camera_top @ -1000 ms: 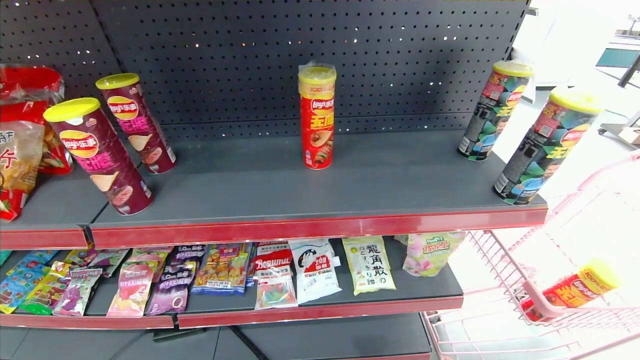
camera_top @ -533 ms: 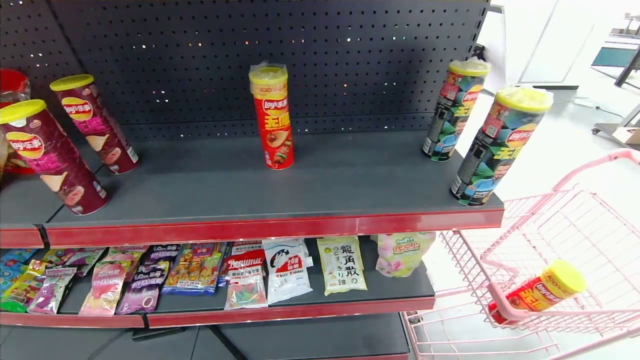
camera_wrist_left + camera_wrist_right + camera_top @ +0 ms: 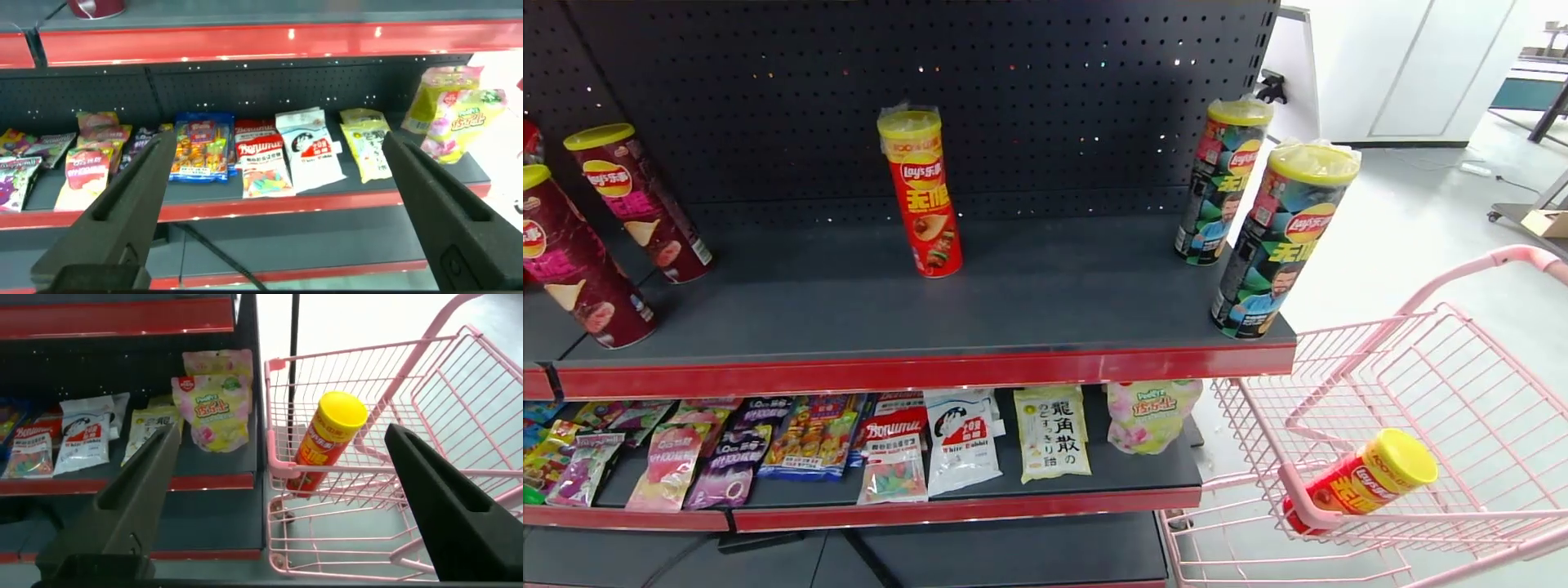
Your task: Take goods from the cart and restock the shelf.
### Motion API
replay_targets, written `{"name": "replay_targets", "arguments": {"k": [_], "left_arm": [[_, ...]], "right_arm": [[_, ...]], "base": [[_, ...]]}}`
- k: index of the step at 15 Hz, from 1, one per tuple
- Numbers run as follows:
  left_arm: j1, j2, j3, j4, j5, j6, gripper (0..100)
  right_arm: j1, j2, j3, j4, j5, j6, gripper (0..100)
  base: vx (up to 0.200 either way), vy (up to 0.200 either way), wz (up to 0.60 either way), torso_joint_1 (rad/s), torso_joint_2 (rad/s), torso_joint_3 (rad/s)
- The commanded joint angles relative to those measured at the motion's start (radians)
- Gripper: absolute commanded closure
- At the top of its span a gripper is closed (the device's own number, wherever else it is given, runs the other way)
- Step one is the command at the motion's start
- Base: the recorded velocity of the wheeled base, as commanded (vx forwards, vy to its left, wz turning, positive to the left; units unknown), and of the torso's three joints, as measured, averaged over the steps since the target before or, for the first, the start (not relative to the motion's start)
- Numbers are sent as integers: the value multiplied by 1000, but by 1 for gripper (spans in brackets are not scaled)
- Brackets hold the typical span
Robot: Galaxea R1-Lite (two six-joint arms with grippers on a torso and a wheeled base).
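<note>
My head swings right (goods stay put), bringing the cart (image 3: 1445, 516) further in; the red can (image 3: 1364, 482) lies inside, right of the shelf (image 3: 915, 367). My left gripper (image 3: 278, 137) and right gripper (image 3: 282, 431) gape wide, empty.

Upper shelf (image 3: 1013, 318): one red chip can (image 3: 920, 192) upright, mid-back; two maroon cans (image 3: 637, 200) at left; two green-black cans (image 3: 1282, 237) at right. Lower shelf (image 3: 964, 510): row of flat snack packets (image 3: 964, 437).

I see a chip can (image 3: 1364, 482) in the cart (image 3: 1503, 256) at four o'clock, right of the shelf (image 3: 1013, 318). A second can (image 3: 920, 192) stands on that shelf at eleven o'clock, with snack bags (image 3: 964, 437) on the level beneath.
</note>
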Motion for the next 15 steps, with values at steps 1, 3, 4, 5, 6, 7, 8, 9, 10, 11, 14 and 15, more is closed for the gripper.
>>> {"name": "replay_targets", "arguments": {"k": [1, 3, 4, 5, 6, 7, 8, 9, 10, 11, 14, 15], "left_arm": [[1, 1, 0, 0, 0, 0, 0], [1, 1, 0, 0, 0, 0, 0], [1, 1, 0, 0, 0, 0, 0], [1, 1, 0, 0, 0, 0, 0], [1, 1, 0, 0, 0, 0, 0], [1, 1, 0, 0, 0, 0, 0], [1, 1, 0, 0, 0, 0, 0], [1, 1, 0, 0, 0, 0, 0], [1, 1, 0, 0, -2, 0, 0], [1, 1, 0, 0, 0, 0, 0], [1, 1, 0, 0, 0, 0, 0], [1, 1, 0, 0, 0, 0, 0]], "right_arm": [[1, 1, 0, -1, 0, -1, 0], [1, 1, 0, -1, 2, -1, 0], [1, 1, 0, -1, 2, -1, 0], [1, 1, 0, -1, 2, -1, 0], [1, 1, 0, -1, 2, -1, 0], [1, 1, 0, -1, 2, -1, 0], [1, 1, 0, -1, 2, -1, 0], [1, 1, 0, -1, 2, -1, 0], [1, 1, 0, -1, 2, -1, 0], [1, 1, 0, -1, 2, -1, 0], [1, 1, 0, -1, 2, -1, 0], [1, 1, 0, -1, 2, -1, 0]], "base": [[0, 0, 0, 0, 0, 0], [0, 0, -300, -1, 4, 4], [0, 0, -600, 2, 2, 2], [0, 0, -600, 2, 7, 7], [0, 0, -600, -7, 2, 2], [0, 0, -600, 17, 2, -2], [0, 0, -600, 17, 7, 2], [0, 0, -600, -2, 2, 2], [0, 0, -600, -2, 2, 2], [0, 0, -600, 2, 2, 2], [0, 0, -600, 7, 2, 2], [0, 0, 0, 0, 0, 0]]}}
